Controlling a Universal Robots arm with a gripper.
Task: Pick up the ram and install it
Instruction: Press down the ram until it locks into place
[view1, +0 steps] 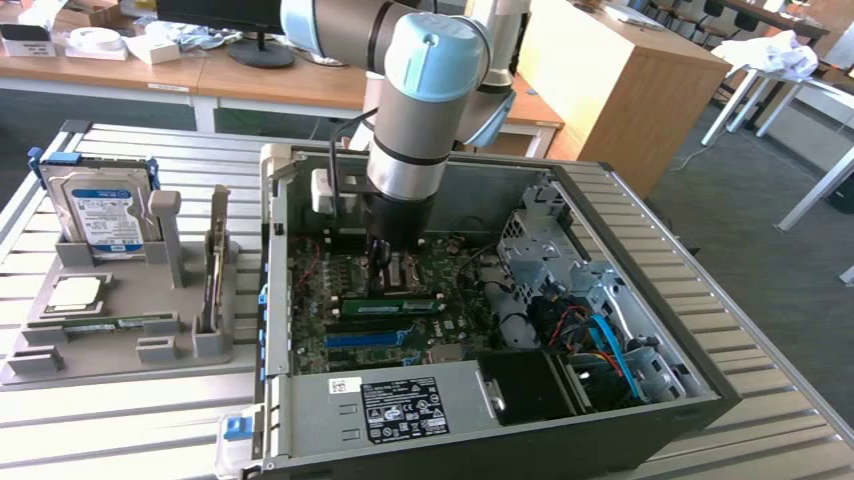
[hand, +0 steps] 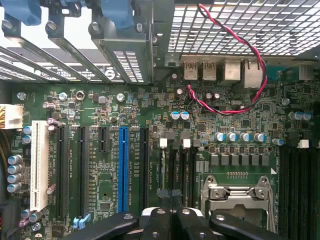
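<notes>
One ram (view1: 390, 304) stick sits seated in a motherboard (hand: 150, 165) slot inside the open PC case (view1: 627, 250), so I've got the hand (view1: 386, 262) closed, holding nothing, right above it, likely to press it home.

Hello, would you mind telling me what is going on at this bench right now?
A robot arm has its gripper down inside an open computer case, just above the motherboard. The gripper is shut. A green RAM stick lies on the board right beside it. A hard drive stands in a grey holder outside.
</notes>
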